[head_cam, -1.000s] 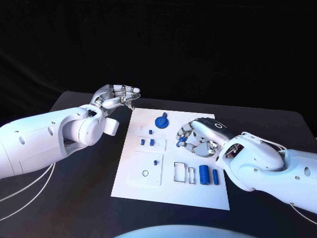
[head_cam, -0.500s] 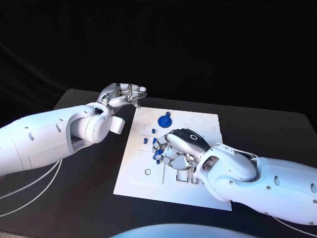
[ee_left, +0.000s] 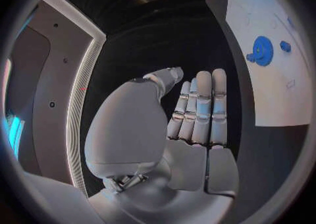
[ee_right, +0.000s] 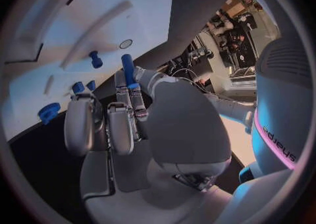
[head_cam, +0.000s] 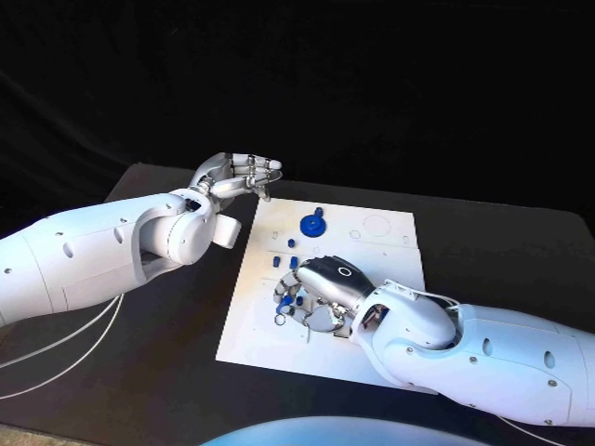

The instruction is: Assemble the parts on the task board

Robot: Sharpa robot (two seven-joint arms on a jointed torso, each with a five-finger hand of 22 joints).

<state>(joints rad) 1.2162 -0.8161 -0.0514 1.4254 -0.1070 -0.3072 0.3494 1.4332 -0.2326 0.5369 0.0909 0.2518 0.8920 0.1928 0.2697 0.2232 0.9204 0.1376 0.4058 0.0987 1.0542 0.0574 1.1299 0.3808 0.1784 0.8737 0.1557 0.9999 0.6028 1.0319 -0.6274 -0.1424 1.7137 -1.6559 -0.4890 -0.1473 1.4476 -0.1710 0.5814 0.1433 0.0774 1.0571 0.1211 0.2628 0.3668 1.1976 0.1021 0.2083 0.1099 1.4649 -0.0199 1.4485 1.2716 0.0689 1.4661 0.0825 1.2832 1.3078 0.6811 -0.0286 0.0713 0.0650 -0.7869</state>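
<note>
- The right hand (head_cam: 318,290) is low over the white board (head_cam: 378,243), near its left half — it pinches a blue peg (ee_right: 128,69) at the fingertips.
- The left hand (head_cam: 237,175) hovers off the board's far left corner, fingers straight and together, holding nothing.
- A blue gear (head_cam: 312,224) lies near the board's far edge.

There is one table (head_cam: 151,362) and one board (head_cam: 385,228). Two arms reach in, a left arm (head_cam: 97,251) and a right arm (head_cam: 498,348). There are two hands, a left hand (head_cam: 234,174) and a right hand (head_cam: 322,286). The blue parts include one gear (head_cam: 311,224). There is also one long cylinder (ee_right: 128,69), the one between the right hand's fingers. In the right wrist view there are three small pieces: one peg (ee_right: 96,59) and a pair of studs (ee_right: 78,87). Any parts under the right arm cannot be counted.
</note>
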